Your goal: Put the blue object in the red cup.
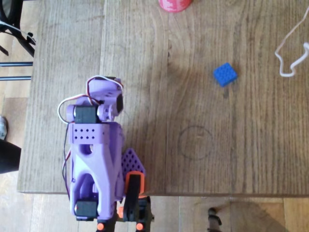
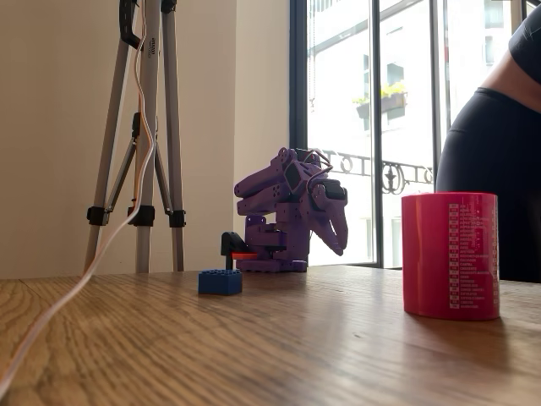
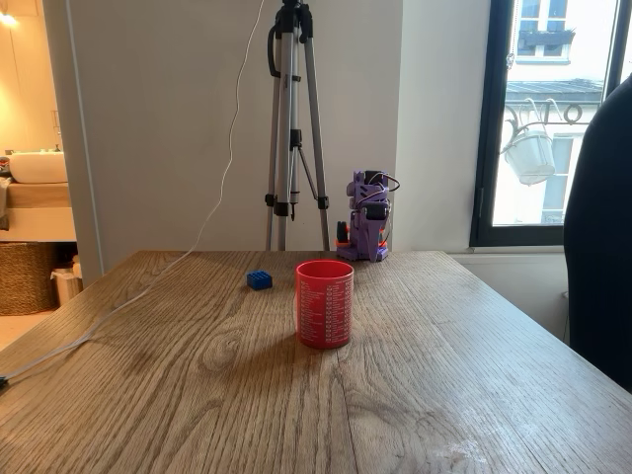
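In the overhead view the purple arm (image 1: 96, 154) sits folded at the tabletop's (image 1: 145, 72) left near edge, its pincer (image 1: 112, 99) tucked so I cannot tell whether it is open. The blue object (image 1: 225, 74) lies flat well to the right. The red cup (image 1: 175, 4) stands upright at the far edge between them.

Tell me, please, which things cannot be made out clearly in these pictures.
- Red cup: in the overhead view, the top edge cuts off most of it.
- Inside of the cup: hidden by its own wall in both fixed views.
- Gripper: folded against the purple arm; too small to tell open or shut.
- Blue object: studs too small to see in a fixed view.
- Print on the cup: too small to read.
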Motion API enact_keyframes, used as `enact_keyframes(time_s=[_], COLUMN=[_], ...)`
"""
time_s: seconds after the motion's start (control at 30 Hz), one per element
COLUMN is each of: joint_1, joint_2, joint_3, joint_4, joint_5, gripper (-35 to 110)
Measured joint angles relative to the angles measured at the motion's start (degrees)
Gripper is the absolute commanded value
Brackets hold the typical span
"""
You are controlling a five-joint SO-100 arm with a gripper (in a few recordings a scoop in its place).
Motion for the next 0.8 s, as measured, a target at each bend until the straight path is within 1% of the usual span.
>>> enact_keyframes(time_s=[0.07, 0.17, 0.3, 0.67, 0.8], joint_1=[0.0, -4.92, -6.33, -6.24, -5.01], joint_2=[0.0, 0.0, 0.0, 0.0, 0.0], joint_3=[0.0, 0.0, 0.0, 0.0, 0.0], joint_4=[0.0, 0.09, 0.26, 0.26, 0.26], joint_5=[-0.35, -4.31, -4.92, -4.92, -3.34], gripper=[1, 1, 1, 0, 1])
